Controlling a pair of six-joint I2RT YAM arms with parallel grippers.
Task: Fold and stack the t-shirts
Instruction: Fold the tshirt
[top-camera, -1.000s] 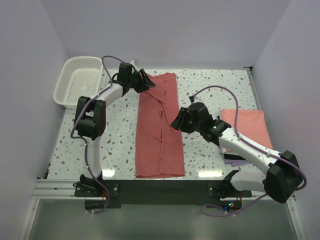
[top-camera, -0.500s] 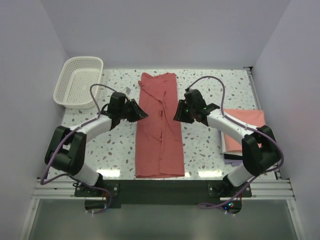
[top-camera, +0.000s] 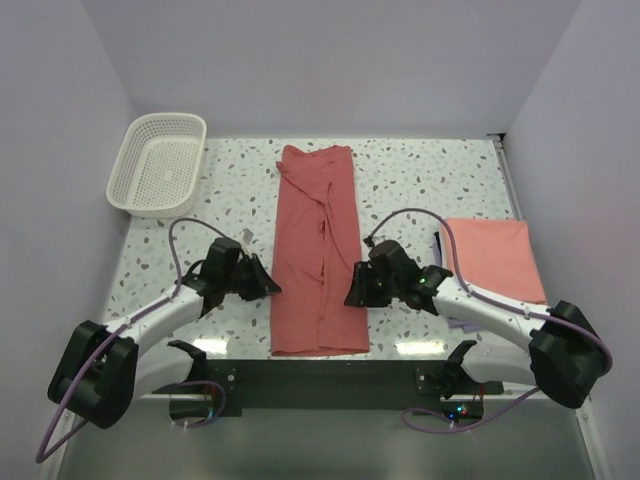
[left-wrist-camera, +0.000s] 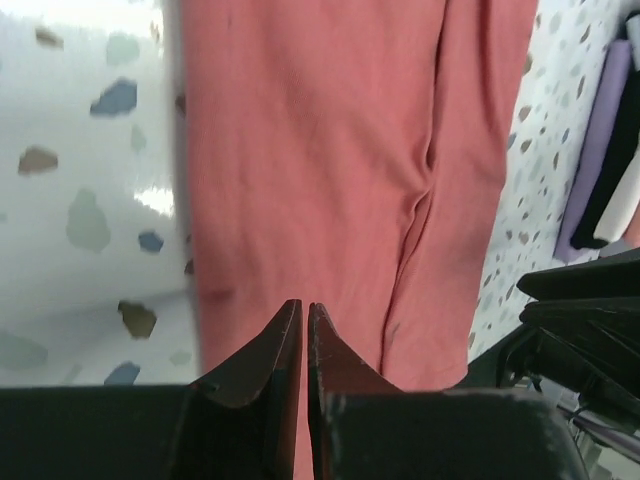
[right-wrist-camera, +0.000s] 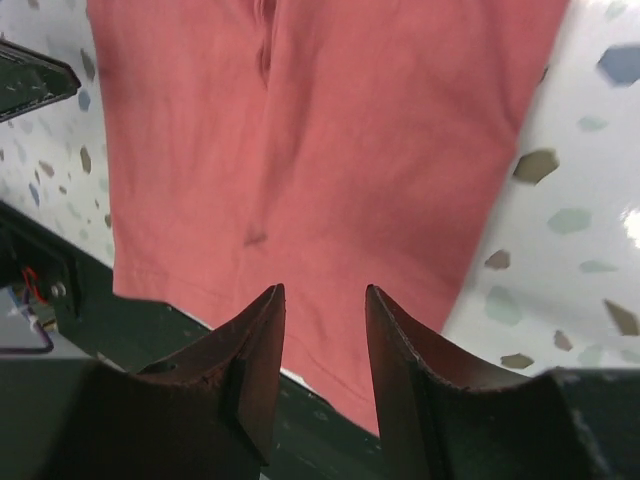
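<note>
The dusty red t-shirt lies flat down the middle of the table as a long narrow strip, its sides already turned in so that a seam-like crease runs its length, one end toward the far wall and the hem at the near edge by the arm bases. The salmon pink t-shirt sits folded well off to the right, resting on a lavender cloth that peeks out beneath it, and the white basket stands apart in the far left corner. I judge the step in hand to be the crosswise fold of the red strip, since both arms flank its near half. The left gripper sits low at the strip's left edge, its jaws drawn almost together with only a thin slit between them in the wrist view; whether they pinch any cloth I cannot tell, as the fabric under them looks flat. The right gripper hovers over the strip's right edge, short of the near corner, jaws partly apart and holding nothing. The next move likely calls for each side to take a firm pinch on its hem corner, then lift in step and carry the hem toward the far end without twisting the strip
</note>
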